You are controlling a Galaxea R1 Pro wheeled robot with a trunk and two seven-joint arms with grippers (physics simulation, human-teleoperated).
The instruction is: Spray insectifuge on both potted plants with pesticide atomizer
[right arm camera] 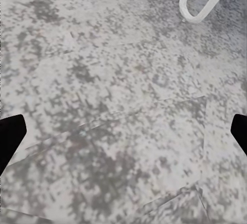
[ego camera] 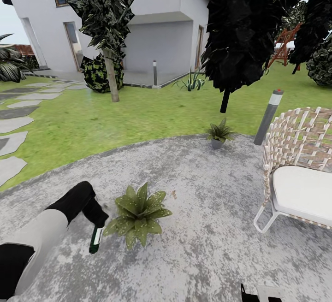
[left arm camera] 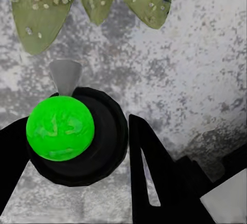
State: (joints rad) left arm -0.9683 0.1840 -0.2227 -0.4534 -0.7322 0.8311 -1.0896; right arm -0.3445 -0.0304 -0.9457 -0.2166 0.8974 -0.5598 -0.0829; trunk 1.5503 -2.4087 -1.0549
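Atomizer (ego camera: 95,239) clamped in my left gripper (ego camera: 94,221), right beside the near potted plant (ego camera: 138,214), my right gripper (right arm camera: 123,131) spread wide over the patio (ego camera: 203,191).

At the lower left of the head view the left arm (ego camera: 37,242) shows a pale grey forearm between black segments, while the wrist views show matte black, angular gripper fingers (left arm camera: 154,183)

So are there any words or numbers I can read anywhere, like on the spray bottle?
None can be read.
The pesticide atomizer, held in the left pincer, has a white label strip, too small and blurred to read.
The bollard lamp has a pale band and red top, but no writing.
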